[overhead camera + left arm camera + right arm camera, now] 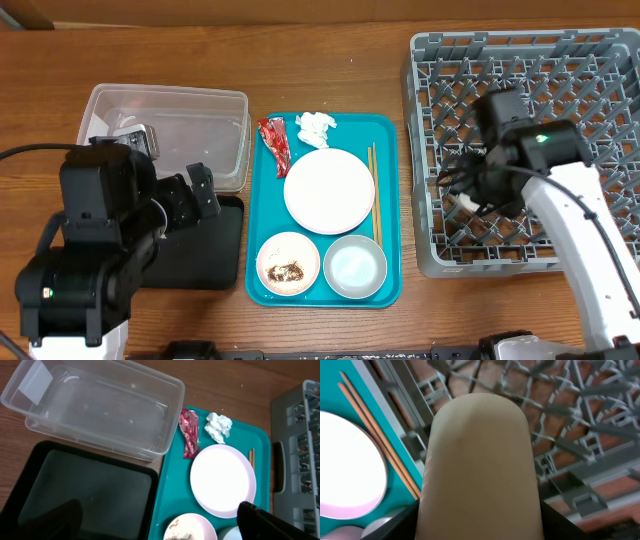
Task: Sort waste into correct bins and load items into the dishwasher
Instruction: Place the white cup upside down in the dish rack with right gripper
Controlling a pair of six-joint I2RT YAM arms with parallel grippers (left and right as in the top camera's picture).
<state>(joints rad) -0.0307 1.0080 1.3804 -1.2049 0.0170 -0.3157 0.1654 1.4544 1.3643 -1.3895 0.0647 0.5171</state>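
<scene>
Right fingers (555, 525) clamp the cup (480, 460) over the dish rack (600, 90), left fingers (265, 522) gape empty; plate (329, 190), both bowls (355, 267), chopsticks (373, 195), wrapper (275, 145) and tissue (316, 126) all wait on the teal tray (265, 210).

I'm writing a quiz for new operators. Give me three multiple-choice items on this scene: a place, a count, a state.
1. Where is the red wrapper? A in the clear tub B on the teal tray C on the black tray
2. How many bowls sit on that tray? A one B two C three
3. The right jaws are: A gripping a cup B empty C gripping a spoon
Answers: 1 B, it lies beside the tissue; 2 B, one soiled, one clean; 3 A, the cup fills the gap between them, above the rack.
</scene>
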